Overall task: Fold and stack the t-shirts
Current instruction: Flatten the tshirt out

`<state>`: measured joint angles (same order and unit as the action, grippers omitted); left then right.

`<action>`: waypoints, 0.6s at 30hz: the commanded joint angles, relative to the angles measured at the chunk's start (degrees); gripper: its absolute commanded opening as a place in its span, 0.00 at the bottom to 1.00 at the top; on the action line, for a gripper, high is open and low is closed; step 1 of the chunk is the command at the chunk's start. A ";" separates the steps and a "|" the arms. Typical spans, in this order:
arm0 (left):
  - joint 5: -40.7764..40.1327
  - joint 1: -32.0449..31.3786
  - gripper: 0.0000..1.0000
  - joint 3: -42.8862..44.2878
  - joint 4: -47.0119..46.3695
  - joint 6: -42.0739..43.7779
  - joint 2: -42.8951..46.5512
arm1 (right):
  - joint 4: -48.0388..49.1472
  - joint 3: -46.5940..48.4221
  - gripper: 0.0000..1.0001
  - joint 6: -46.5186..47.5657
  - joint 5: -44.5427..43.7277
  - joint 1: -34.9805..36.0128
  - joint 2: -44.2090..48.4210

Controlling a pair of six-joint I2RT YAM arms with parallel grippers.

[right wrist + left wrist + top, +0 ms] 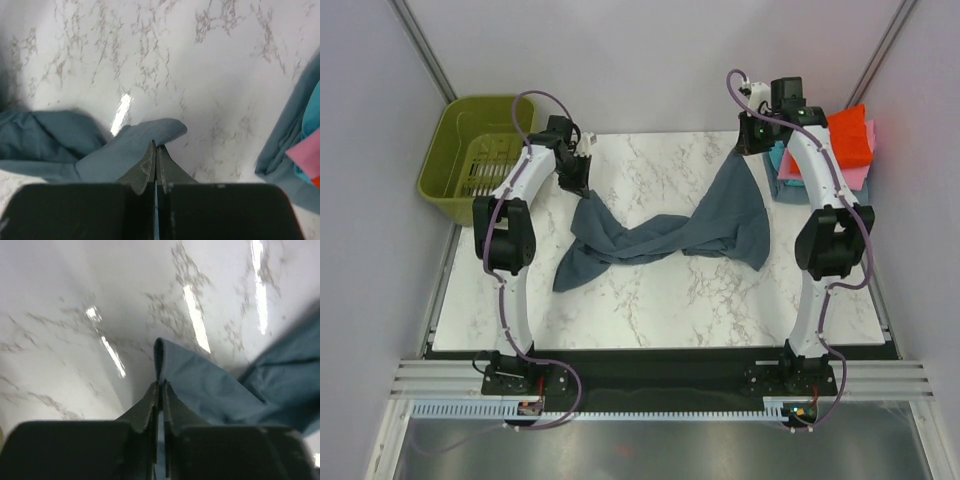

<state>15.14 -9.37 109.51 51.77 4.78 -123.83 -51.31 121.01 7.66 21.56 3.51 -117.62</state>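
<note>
Top view: slate blue-grey t-shirt (pixel 660 235) is spread across the middle of the marble desk (pixel 700 300), unfolded and twisted into a rope at its centre. Its left end runs up to the left pincer (pixel 576 178) near the far-left part of the desk, and a loose flap lies toward the near-left. Its right end rises in a peak to the right pincer (pixel 750 148) near the far-right. The pincer tips are too small to judge here. The stack of folded t-shirts (pixel 845 150) sits at the far-right edge just beside the right arm, with red-orange on top and pink and teal edges showing under it. The olive-green basket (pixel 440 170) stands on the desk at the far-left corner, beside the left arm.

Left wrist: left pincer (pixel 161 385) is closed, fingers almost touching, pinching a fold of the slate blue-grey t-shirt (pixel 200 385). The fold pokes up past the tips and the rest of the cloth trails off right over the desk (pixel 75 290).

Right wrist: right pincer (pixel 155 145) is closed on an edge of the slate blue-grey t-shirt (pixel 125 145). A rounded lip of cloth sticks out beyond the tips, and the bulk lies to the left on the desk (pixel 150 50). The stack of folded t-shirts (pixel 305 150) shows at the right edge, apart from the pincer, with teal and pink layers visible.
</note>
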 commanded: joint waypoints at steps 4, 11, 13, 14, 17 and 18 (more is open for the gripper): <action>-4.06 0.22 0.30 8.89 0.08 0.15 0.77 | 2.88 8.28 0.00 -0.45 -1.52 0.09 -6.92; 4.35 4.70 0.41 -15.88 1.23 -5.81 13.87 | 3.58 3.10 0.00 -1.16 -0.56 0.36 -4.99; 5.69 5.76 0.41 -17.49 2.10 -6.97 14.41 | 3.41 2.65 0.00 -1.16 -0.38 0.36 -4.72; 6.30 6.63 0.40 -18.01 2.28 -7.23 14.32 | 3.41 2.48 0.00 -1.16 -0.55 0.53 -4.63; 6.57 8.39 0.38 -16.71 2.55 -7.85 12.04 | 3.50 2.30 0.00 -0.98 -0.99 0.97 -4.28; 6.75 8.66 0.36 -16.09 2.55 -8.03 11.25 | 3.50 2.30 0.00 -0.81 -1.26 1.15 -4.28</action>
<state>18.70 -1.85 92.01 54.19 -0.25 -111.74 -49.32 123.17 7.20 20.49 3.84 -125.54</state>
